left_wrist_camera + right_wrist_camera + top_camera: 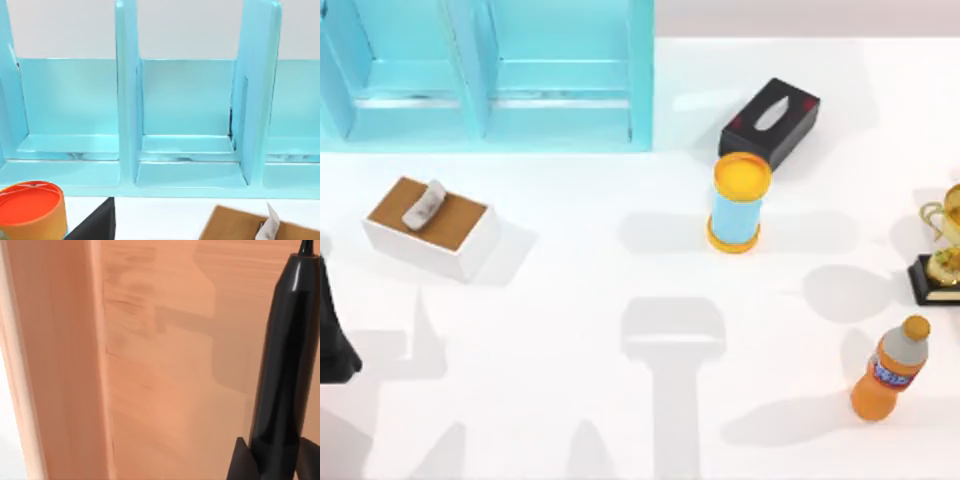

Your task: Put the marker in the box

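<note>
The right pincer [272, 460] is clamped on the marker [282, 360], a glossy black stick rising at the right edge of the right wrist view against an orange-brown surface. The cyan box [485, 75] fills the top view's upper left, on the white counter [620, 350]. Whether the left pincer is apart or together cannot be told

Top view looks down; left wrist faces box [190, 150] closely, perhaps level.
</note>
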`<action>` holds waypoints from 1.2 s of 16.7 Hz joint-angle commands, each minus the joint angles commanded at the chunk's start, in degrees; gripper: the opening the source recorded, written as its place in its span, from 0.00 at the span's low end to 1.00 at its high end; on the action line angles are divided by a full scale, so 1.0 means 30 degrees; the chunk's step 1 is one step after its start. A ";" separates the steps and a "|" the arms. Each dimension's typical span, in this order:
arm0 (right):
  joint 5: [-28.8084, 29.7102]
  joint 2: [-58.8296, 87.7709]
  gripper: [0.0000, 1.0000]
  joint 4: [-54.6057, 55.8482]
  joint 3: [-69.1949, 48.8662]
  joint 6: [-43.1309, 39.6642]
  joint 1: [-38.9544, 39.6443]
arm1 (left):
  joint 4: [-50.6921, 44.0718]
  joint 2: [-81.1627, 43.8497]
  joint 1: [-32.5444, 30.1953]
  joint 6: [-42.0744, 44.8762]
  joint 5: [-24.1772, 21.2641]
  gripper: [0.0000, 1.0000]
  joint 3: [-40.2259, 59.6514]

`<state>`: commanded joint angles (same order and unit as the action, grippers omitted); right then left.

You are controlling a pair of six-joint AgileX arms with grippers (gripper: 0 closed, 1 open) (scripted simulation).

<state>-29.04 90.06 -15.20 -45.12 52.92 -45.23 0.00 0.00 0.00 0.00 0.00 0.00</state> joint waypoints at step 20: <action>0.0000 0.0000 1.00 0.0000 0.0000 0.0000 0.0000 | 0.0000 0.0000 0.0000 0.0000 0.0000 1.00 0.0000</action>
<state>-29.04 90.06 -15.20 -45.12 52.92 -45.23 0.00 0.00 0.00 0.00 0.00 0.00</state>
